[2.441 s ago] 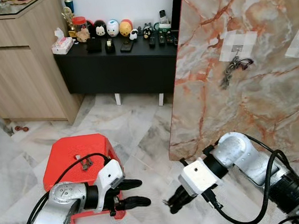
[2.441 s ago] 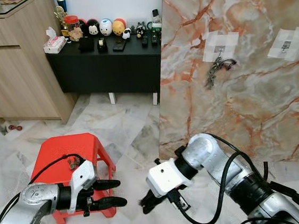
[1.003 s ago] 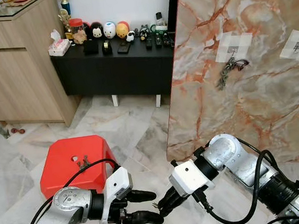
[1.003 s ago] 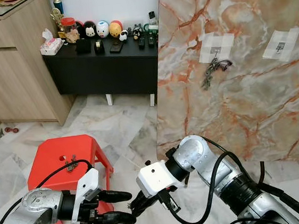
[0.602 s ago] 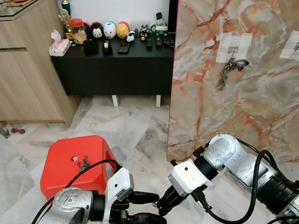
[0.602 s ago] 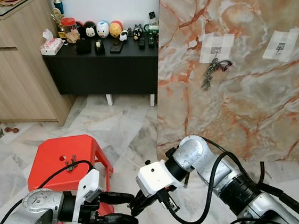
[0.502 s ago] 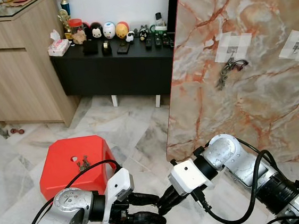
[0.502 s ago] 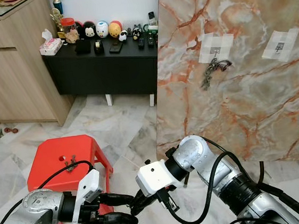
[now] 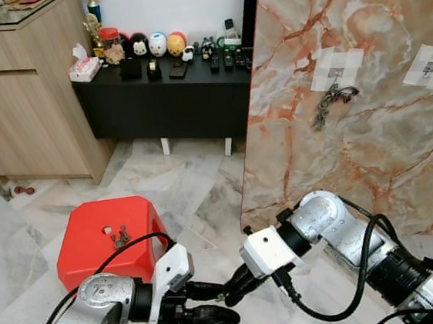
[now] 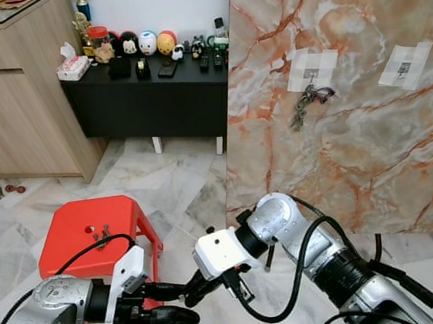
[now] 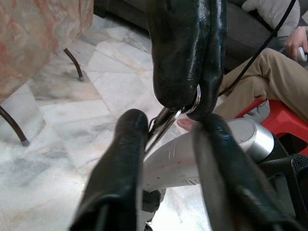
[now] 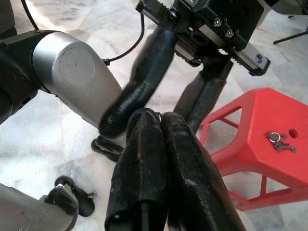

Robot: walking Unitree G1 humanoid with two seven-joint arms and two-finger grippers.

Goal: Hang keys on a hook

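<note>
My right gripper [image 9: 232, 293] is shut on a small key ring [image 11: 191, 103] with a key hanging from it, high over the floor. My left gripper [image 9: 222, 301] is open, and its two fingers [image 11: 120, 168] flank the right gripper's tips and the dangling key [image 11: 163, 122]. A second bunch of keys [image 9: 118, 235] lies on top of the red stool [image 9: 86, 245]. A third bunch [image 9: 327, 104] hangs from a taped hook on the marble board [image 9: 356, 163]. To its right a second taped hook [image 9: 429, 68] is bare.
The marble board stands on thin legs at my right. A black low cabinet [image 9: 170, 89] with figurines and a wooden cupboard [image 9: 24, 105] stand behind. A seated person's leg [image 11: 260, 82] and hand [image 11: 294, 42] appear in the left wrist view.
My two grippers have come together: the right gripper's tips moved left and now sit between the left gripper's open fingers. The keys on the stool and the board have not moved.
</note>
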